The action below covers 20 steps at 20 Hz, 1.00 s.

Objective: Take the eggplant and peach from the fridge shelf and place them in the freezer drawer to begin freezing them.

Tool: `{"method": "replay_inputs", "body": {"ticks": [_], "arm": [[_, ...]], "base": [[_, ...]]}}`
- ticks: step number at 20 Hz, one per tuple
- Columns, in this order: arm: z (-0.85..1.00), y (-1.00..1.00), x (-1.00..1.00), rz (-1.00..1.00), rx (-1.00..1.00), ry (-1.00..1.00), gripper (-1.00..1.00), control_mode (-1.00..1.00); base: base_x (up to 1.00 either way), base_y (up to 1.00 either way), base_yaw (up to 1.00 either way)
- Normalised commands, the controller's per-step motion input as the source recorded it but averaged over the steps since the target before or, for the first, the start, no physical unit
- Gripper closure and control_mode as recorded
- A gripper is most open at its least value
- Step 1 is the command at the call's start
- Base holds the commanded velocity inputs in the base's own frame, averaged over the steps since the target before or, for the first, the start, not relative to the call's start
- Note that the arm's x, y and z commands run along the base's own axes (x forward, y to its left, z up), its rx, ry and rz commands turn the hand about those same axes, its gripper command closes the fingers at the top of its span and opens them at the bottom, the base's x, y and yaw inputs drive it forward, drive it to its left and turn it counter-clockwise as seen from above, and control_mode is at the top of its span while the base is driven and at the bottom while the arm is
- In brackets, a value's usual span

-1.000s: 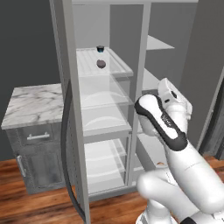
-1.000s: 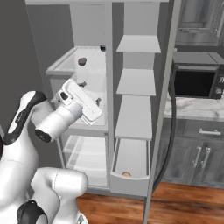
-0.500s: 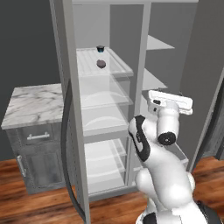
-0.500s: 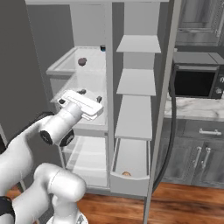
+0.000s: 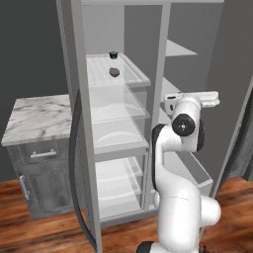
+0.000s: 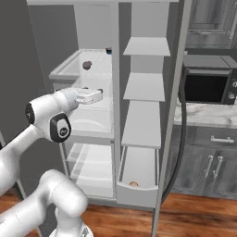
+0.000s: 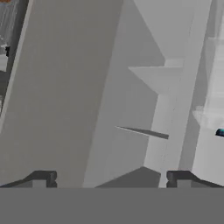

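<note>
The dark-purple eggplant lies on the ridged top fridge shelf. The peach rests inside the pulled-out freezer drawer at the bottom of the right column. My gripper is open with nothing between its fingertips. The hand hovers level in front of the fridge, below the eggplant's shelf and well above the drawer.
A black cup with a blue rim stands at the back of the same shelf. The central fridge divider splits the two columns. A marble-topped cabinet stands left, and a microwave sits on the right counter.
The arm has swung up and the hand has turned from tilted to level, rising a little. The jaws have stayed open. The eggplant and peach have not moved.
</note>
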Motion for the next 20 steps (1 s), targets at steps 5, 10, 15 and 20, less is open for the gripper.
{"method": "replay_inputs", "body": {"ticks": [5,10,15,20], "arm": [[-0.01,0.24,-0.41,0.00,0.31,0.01,-1.00,-1.00],[0.22,0.23,-0.25,0.00,0.40,0.02,-1.00,-1.00],[0.64,0.00,-0.13,0.06,0.45,0.16,-1.00,-1.00],[0.21,0.06,0.13,0.20,0.17,0.25,-1.00,-1.00]], "base": [[0.00,0.00,0.00],[0.00,0.00,0.00],[0.00,0.00,0.00],[0.00,0.00,0.00]]}}
